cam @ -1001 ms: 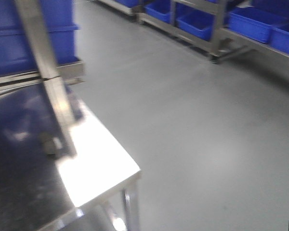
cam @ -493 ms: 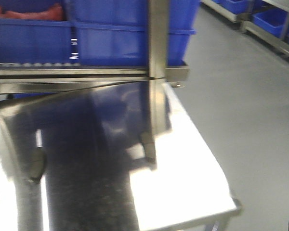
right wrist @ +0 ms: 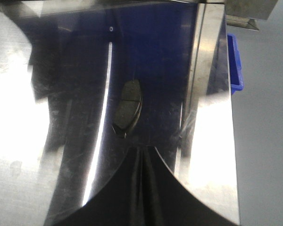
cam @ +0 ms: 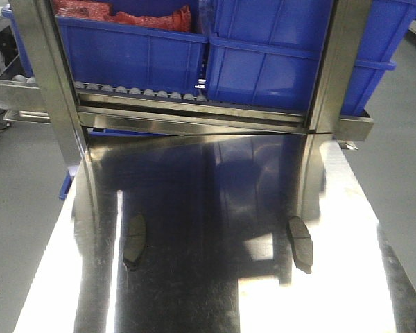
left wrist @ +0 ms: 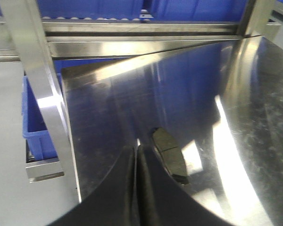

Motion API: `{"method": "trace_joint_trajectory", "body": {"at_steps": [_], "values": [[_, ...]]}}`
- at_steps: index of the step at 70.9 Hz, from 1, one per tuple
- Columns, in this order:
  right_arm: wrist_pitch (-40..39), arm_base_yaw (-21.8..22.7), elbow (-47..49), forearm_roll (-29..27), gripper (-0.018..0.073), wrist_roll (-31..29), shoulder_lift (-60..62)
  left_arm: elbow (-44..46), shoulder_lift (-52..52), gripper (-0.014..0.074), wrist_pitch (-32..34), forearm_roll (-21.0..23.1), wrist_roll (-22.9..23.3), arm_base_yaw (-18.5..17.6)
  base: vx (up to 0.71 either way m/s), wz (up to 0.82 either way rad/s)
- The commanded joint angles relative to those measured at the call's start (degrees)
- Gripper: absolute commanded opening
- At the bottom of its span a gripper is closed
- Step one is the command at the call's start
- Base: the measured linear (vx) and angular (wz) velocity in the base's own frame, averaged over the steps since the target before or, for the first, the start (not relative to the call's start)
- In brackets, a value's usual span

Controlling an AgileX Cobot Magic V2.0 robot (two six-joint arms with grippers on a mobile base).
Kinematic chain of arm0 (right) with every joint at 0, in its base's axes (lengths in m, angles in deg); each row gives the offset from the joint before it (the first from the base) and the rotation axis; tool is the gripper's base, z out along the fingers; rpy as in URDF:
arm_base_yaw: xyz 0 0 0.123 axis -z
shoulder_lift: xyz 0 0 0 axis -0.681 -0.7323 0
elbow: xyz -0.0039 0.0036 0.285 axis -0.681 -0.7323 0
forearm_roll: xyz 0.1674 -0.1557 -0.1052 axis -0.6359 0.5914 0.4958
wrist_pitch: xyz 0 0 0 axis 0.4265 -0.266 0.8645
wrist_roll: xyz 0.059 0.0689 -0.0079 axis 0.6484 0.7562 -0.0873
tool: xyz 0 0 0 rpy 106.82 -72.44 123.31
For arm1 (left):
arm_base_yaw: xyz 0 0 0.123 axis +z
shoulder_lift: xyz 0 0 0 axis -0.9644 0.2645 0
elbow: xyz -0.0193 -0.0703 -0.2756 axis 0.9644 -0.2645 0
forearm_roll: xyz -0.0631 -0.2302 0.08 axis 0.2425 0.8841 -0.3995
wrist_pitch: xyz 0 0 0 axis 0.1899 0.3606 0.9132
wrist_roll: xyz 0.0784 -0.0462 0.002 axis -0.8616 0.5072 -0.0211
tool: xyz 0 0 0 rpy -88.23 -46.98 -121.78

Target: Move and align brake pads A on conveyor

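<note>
Since neither pad is in hand yet, the step is judged to be the first pickup, and it calls for a careful approach. The left gripper (left wrist: 137, 151) has its fingers pressed together with nothing between them. The left pad (left wrist: 170, 156) lies flat just ahead of its tips and a little to their right, with its long axis running away from the wrist. The right gripper (right wrist: 142, 151) is likewise pressed together and empty, and the right pad (right wrist: 128, 107) lies ahead of it, slightly to its left. Both pads rest on the steel table (cam: 194, 291), well apart from each other, in front of the rack (cam: 194, 119) that carries blue bins (cam: 135, 55). The conveyor shows behind the table, and only two pads can be counted.

To do this well, each gripper should spread before it descends, come down centred over its pad, and close across the short width rather than along the long curve. The pad is thin and the table looks slick, so the fingertips need to reach the surface or the pad will likely skate away. Glare on the steel is strong, so a slow descent helps. Taking one pad at a time keeps the arms from crowding each other.
</note>
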Motion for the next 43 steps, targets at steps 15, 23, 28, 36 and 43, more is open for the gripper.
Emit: {"method": "trace_joint_trajectory", "body": {"at_steps": [15, 23, 28, 36, 43], "values": [[-3.6, 0.3, 1.5, 0.6, -0.0009, -0.3, -0.2, 1.5, -0.2, -0.0006, 4.2, 0.1, 0.0, -0.3, 0.05, 0.08], [-3.6, 0.3, 1.5, 0.6, -0.0009, -0.3, -0.2, 1.5, -0.2, -0.0006, 4.2, 0.1, 0.0, -0.3, 0.0, -0.01], [-3.6, 0.3, 1.5, 0.6, -0.0009, -0.3, -0.2, 1.5, -0.2, -0.0006, 4.2, 0.1, 0.0, -0.3, -0.01, -0.02], [-3.6, 0.3, 1.5, 0.6, -0.0009, -0.3, -0.2, 1.5, -0.2, -0.0006, 4.2, 0.1, 0.0, -0.3, 0.0, 0.0], [-3.6, 0.3, 1.5, 0.6, -0.0009, -0.3, -0.2, 1.5, -0.2, -0.0006, 4.2, 0.1, 0.0, -0.3, 0.0, 0.0]]}}
